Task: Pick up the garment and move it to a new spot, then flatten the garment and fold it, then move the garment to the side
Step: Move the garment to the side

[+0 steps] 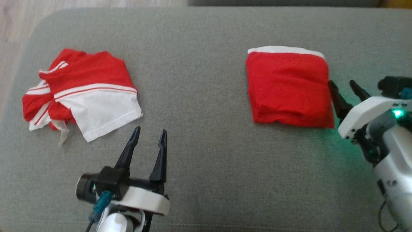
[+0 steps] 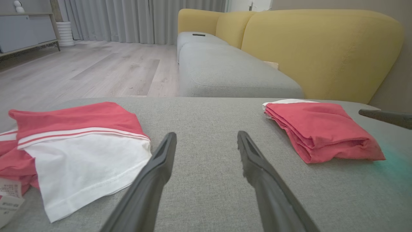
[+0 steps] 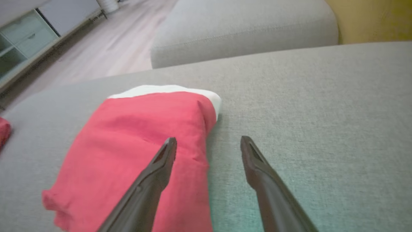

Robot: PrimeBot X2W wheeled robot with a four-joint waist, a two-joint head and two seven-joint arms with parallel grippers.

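Observation:
A red garment [image 1: 289, 87] lies folded into a neat rectangle on the right of the grey cushion, a white edge along its far side; it also shows as the folded garment [image 2: 322, 132] and the folded garment [image 3: 141, 151]. My right gripper [image 1: 343, 84] stands open at its right edge, one finger over the cloth in the right wrist view, nothing held; right gripper [image 3: 207, 141]. A crumpled red-and-white garment [image 1: 80, 90] lies at the left. My left gripper [image 1: 150, 131] is open and empty just right of it; left gripper [image 2: 206, 137].
The grey cushion [image 1: 199, 106] has bare fabric between the two garments. Its left edge drops to a wooden floor [image 2: 80, 67]. Beyond stands a yellow-backed sofa [image 2: 315, 45] with grey seats. A paper tag [image 2: 9, 199] hangs from the crumpled garment.

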